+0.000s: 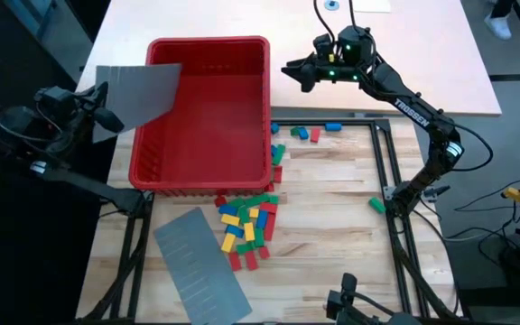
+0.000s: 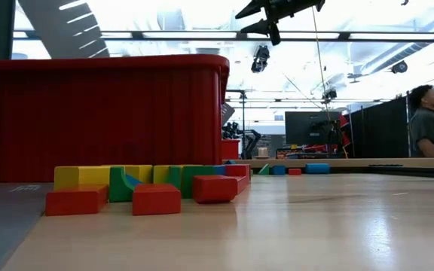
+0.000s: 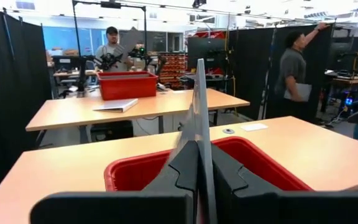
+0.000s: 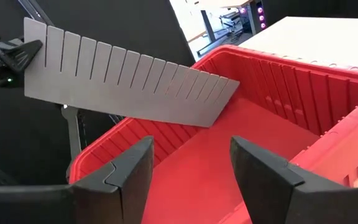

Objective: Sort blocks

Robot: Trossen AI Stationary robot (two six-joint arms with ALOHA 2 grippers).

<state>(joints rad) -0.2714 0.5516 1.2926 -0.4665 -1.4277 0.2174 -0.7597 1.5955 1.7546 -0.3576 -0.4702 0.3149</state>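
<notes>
Wooden table [image 1: 332, 208]: blocks [image 1: 249, 223] well apart from released right hand [image 1: 292, 72]; left hand [image 1: 106, 106] grasping panel [image 1: 144, 93].

The left claw [image 1: 105, 106] sits at about nine o'clock in the high view, its arm reaching in from the edge, fingers pinched together on a thin grey panel [image 1: 143, 93]. The right claw [image 1: 289, 70] hangs raised near one o'clock, fingers [image 4: 126, 168] spread apart and empty, its arm bent back toward three o'clock.

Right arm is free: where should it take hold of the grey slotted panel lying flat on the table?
Probably the panel's long edge beside the block pile, from above. It lies flat, so only edges offer grip. The right gripper hovers open by the red bin; the left gripper holds the other panel.
</notes>
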